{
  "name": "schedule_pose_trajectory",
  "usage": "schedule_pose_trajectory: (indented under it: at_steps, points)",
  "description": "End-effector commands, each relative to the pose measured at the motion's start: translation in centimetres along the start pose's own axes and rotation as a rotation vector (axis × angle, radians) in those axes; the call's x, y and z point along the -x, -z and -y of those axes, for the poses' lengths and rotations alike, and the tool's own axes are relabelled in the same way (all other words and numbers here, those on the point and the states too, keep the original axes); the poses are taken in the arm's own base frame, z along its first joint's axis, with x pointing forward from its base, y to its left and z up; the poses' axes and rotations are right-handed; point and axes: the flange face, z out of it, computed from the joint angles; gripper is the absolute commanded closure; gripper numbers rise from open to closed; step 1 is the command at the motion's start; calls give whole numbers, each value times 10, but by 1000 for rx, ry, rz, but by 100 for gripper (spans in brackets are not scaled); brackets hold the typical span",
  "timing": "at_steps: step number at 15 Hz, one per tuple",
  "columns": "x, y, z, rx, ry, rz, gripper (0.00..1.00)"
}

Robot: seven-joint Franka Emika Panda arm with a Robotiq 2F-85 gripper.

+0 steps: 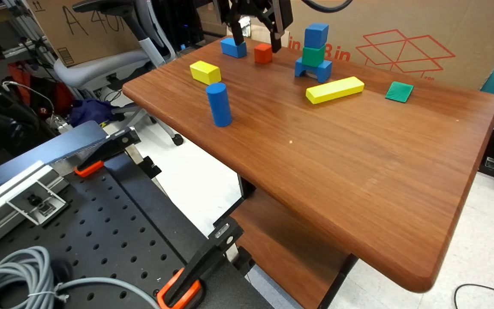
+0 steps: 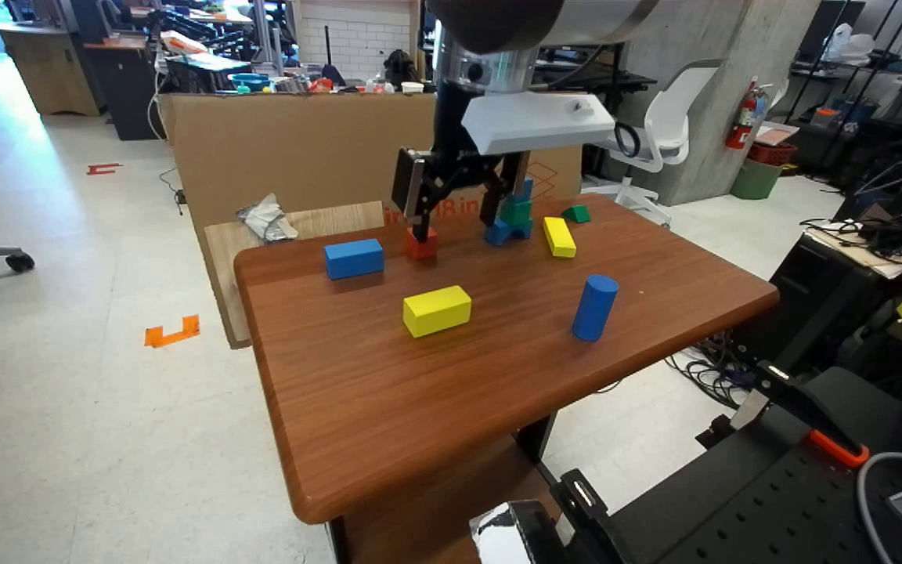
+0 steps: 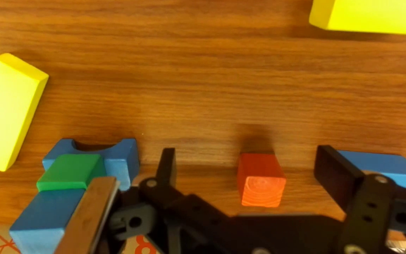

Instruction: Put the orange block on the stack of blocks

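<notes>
Gripper (image 3: pixel 247 150) spread wide — orange block (image 3: pixel 262 180) between its fingers (image 3: pixel 337 173), apart from both in the wrist view.

A robotics lab, shown by its robot arm (image 2: pixel 498 23), perforated breadboard (image 1: pixel 114 223), bar clamps (image 1: pixel 200 262), coiled cable (image 1: pixel 43 274) and fire extinguisher (image 2: pixel 742 121).

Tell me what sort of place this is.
Most likely a robotics lab or workshop: there's a perforated black benchtop, an orange-handled clamp at its edge and a coil of grey cable lying on it.
</notes>
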Motion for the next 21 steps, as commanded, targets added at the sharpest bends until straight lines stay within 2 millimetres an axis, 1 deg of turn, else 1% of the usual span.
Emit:
schedule_pose_trajectory:
  at_steps: [1,5,14,15,16,19,21]
  points:
    - [-12,-12,7,11,-10,-14,0]
    - [-18,-19,13,13,-14,-18,0]
    - [-31,-31,18,44,0,-30,0]
    - [-32,-33,19,44,0,-30,25]
    - [-33,-34,20,47,0,-33,26]
    - [-37,-37,20,56,-3,-41,50]
    - [-42,-34,18,63,-14,-47,65]
